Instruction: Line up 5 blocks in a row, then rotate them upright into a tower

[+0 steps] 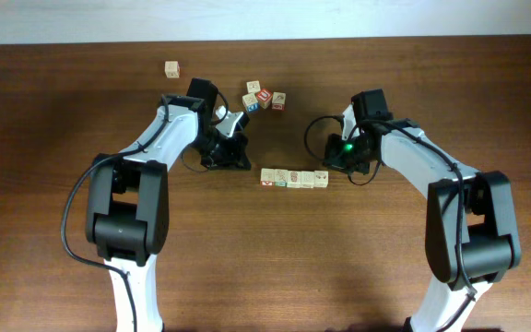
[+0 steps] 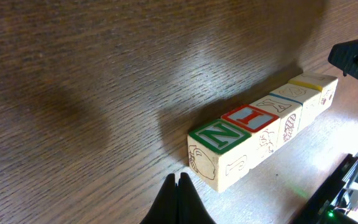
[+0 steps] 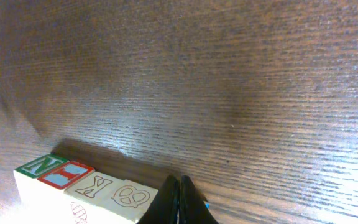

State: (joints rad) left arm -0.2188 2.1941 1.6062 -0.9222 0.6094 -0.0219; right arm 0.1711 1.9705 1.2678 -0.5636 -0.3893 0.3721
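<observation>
Row of blocks (image 3: 86, 186): cut off by bottom edge, right end hidden behind right gripper (image 3: 178, 186). Far cubes (image 1: 264, 97): prints too small to read.

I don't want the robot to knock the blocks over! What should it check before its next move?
1. Left pincer empty: ok, shut on nothing.
2. Right pincer empty: ok, shut on nothing.
3. Pincers open enough to grab a block: not ok, both are shut.
4. Row of blocks straight, with sides touching: ok.
5. Right pincer clear of the row's end: cannot tell, its tips hide that end.
6. Loose blocks well away from the row: ok.
</observation>
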